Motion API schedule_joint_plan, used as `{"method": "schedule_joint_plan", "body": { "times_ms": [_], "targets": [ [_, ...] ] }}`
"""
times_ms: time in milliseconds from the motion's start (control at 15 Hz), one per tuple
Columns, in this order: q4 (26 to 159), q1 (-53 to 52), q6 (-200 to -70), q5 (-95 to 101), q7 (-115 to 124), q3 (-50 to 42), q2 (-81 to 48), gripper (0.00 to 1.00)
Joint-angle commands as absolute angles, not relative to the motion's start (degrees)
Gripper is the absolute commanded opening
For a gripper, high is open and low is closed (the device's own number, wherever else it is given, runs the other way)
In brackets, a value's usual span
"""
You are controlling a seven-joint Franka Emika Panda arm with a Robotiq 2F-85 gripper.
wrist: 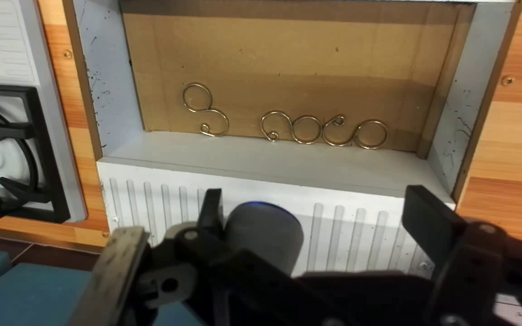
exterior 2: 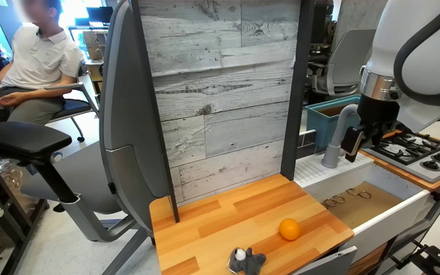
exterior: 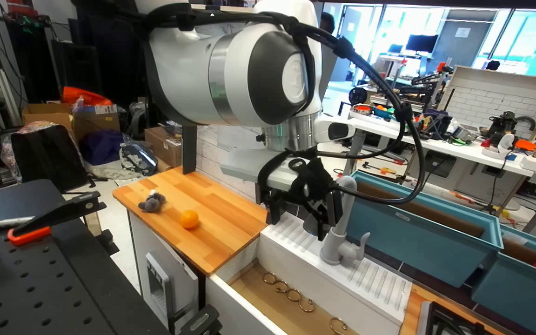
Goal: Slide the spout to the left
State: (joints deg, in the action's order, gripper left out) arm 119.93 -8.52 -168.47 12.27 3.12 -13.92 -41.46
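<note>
While the jaws of the gripper (wrist: 319, 212) stand wide apart along the bottom of the wrist view, clasping nothing, the tip of the spout (wrist: 263, 233) lies in the gap between them, nearer the jaw on the frame's left; whether it touches that jaw, I cannot tell. The spout's base rests on the white ledge (exterior: 379, 281), which in an exterior view runs through the lower right of the frame; the gripper hides part of the spout there. At the middle right of an exterior view, the neck (exterior 2: 340, 126) rises and bends over to the right, its end hidden by the gripper. Across the upper middle of the wrist view, wire hooks (wrist: 292, 126) lie in the sink (wrist: 252, 50), with a stove (wrist: 12, 77) at the left edge. In both exterior views, an orange ball (exterior 2: 290, 229) and a grey toy (exterior 2: 246, 261) sit on the wooden counter (exterior 2: 220, 219).
</note>
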Motion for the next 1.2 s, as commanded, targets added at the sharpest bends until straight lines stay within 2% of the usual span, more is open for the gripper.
{"method": "schedule_joint_plan", "body": {
  "times_ms": [0, 467, 800, 1133],
  "targets": [
    [121.0, -9.3, -171.1, 12.2, 2.8, -12.0, -41.2, 1.0],
    [117.4, -10.4, -169.6, 11.3, 2.8, -7.7, -41.6, 1.0],
    [118.2, -12.9, -168.9, 12.3, 2.7, -8.5, -40.7, 1.0],
    [119.3, -11.1, -153.1, 11.9, 0.7, -5.8, -38.3, 1.0]
  ]
}}
